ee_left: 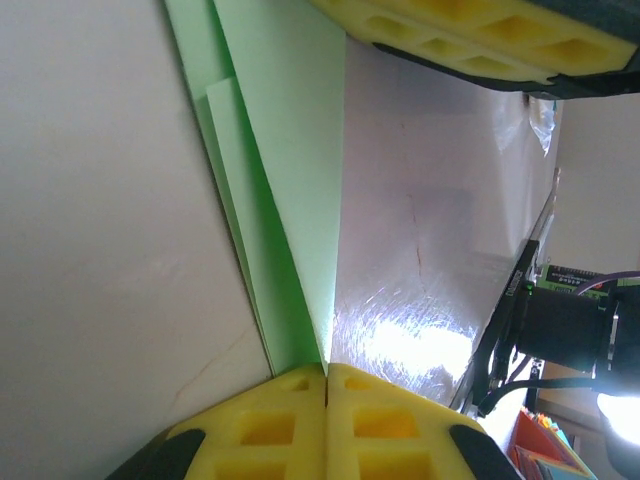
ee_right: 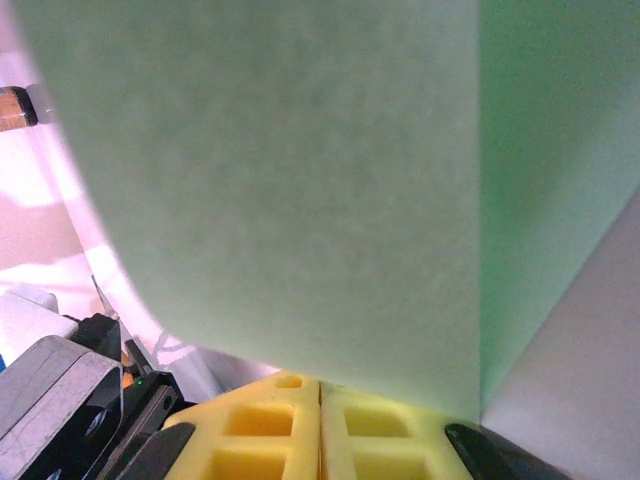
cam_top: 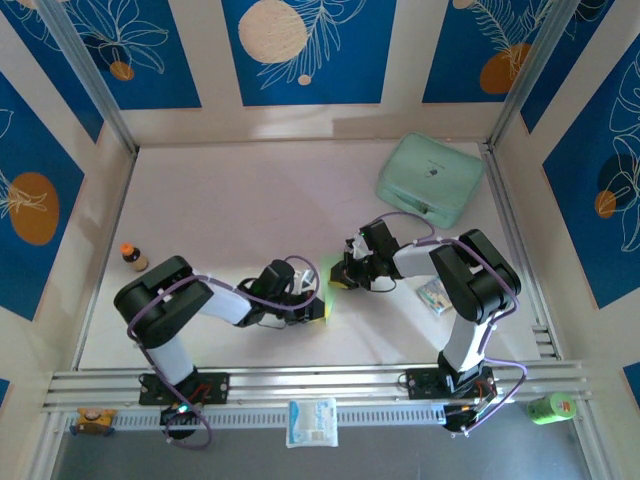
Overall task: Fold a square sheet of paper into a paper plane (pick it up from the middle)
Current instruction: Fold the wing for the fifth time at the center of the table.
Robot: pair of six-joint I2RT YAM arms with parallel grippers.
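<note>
The light-green paper plane (ee_left: 290,180) is folded to a narrow point with a centre crease and lies low over the table. My left gripper (ee_left: 326,370) is shut on its pointed end, with the paper running straight into the seam between the yellow pads. From above, the left gripper (cam_top: 318,310) and the right gripper (cam_top: 340,281) meet at mid-table with a sliver of green paper (cam_top: 329,297) between them. My right gripper (ee_right: 320,385) has its pads pressed together; a raised flap of the paper (ee_right: 280,180) covers their tips, so a grip there cannot be confirmed. The right gripper's pads (ee_left: 470,35) sit at the paper's side, partway along it.
A mint-green rounded case (cam_top: 430,180) lies at the back right. A small orange-capped bottle (cam_top: 132,257) stands at the left edge. A small printed packet (cam_top: 433,295) lies beside the right arm. On the front rail sit a white-and-blue packet (cam_top: 312,422) and a green can (cam_top: 550,407).
</note>
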